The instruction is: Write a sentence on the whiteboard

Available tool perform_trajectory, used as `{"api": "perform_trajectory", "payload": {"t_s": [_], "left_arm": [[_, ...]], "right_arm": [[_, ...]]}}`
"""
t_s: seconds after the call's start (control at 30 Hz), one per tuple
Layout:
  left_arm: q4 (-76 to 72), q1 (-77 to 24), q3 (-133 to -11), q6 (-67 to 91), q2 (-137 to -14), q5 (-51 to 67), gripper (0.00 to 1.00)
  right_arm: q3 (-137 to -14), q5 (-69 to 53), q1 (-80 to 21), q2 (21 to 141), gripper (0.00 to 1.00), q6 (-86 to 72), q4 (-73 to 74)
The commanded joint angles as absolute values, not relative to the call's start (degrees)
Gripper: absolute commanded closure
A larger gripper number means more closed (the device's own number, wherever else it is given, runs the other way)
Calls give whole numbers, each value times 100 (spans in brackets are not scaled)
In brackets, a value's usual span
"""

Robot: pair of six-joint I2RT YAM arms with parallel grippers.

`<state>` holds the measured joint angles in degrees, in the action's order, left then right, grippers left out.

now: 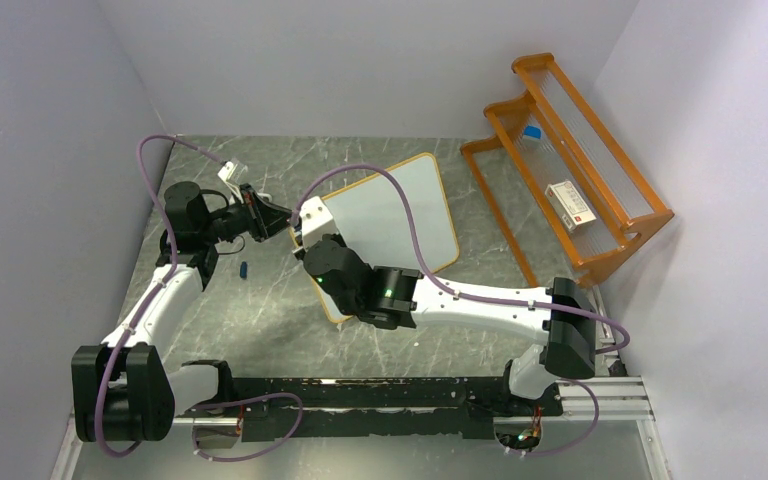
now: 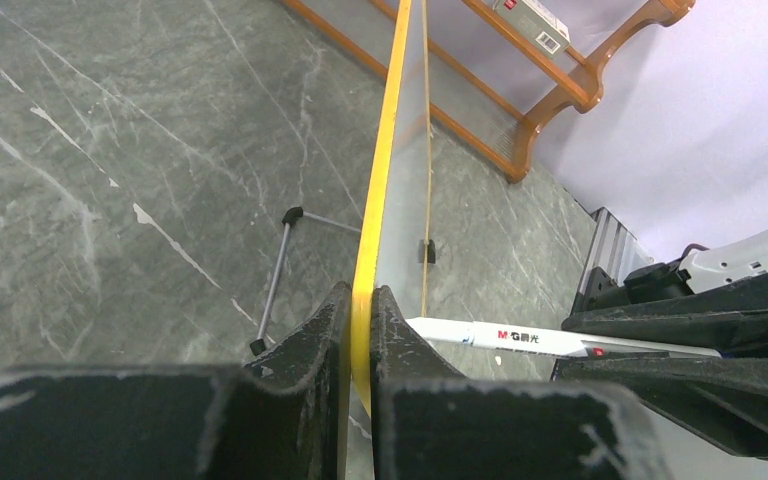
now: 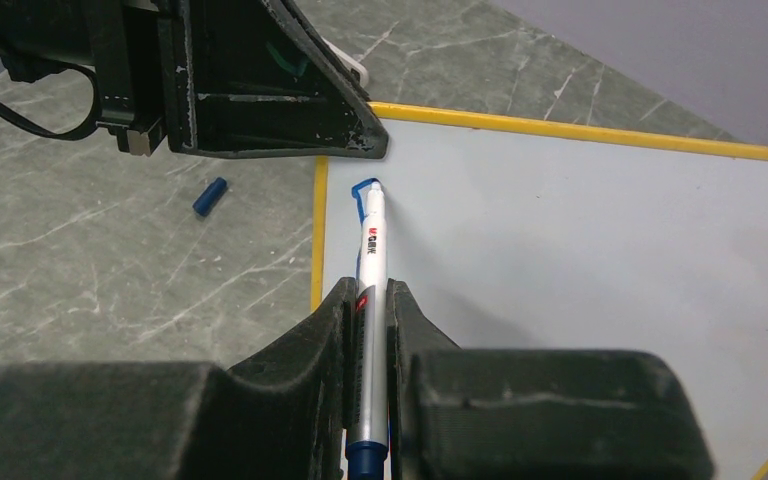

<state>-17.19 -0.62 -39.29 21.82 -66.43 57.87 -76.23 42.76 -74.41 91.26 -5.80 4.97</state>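
Whiteboard (image 1: pixel 400 215), one only, stands tilted on the grey table (image 1: pixel 260 320), just beyond the two arms. The right claw (image 3: pixel 365 295) is clenched on one white marker (image 3: pixel 372 240), whose tip meets the board's far-left corner at a single short blue stroke (image 3: pixel 362 188). The left claw (image 2: pixel 360 300) grips the board's yellow frame edge-on, both fingers pressed flat against it. One blue cap (image 1: pixel 244 269) lies on the table beside the left arm. Two thin black feet show behind the board. Farther right, one orange rack (image 1: pixel 600 215) carries one small white box (image 1: pixel 572 205).
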Motion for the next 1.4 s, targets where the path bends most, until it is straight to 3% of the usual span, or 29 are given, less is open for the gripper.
{"api": "perform_trajectory", "payload": {"t_s": [0.0, 1.37], "left_arm": [[-1249, -197, -3911, 1943, -6731, 5810, 95], [-1182, -200, -3920, 1901, -6709, 5737, 95]], "right_arm": [[-7483, 4532, -7347, 9058, 100, -679, 485], [-7274, 4047, -7496, 8950, 100, -1183, 993]]}}
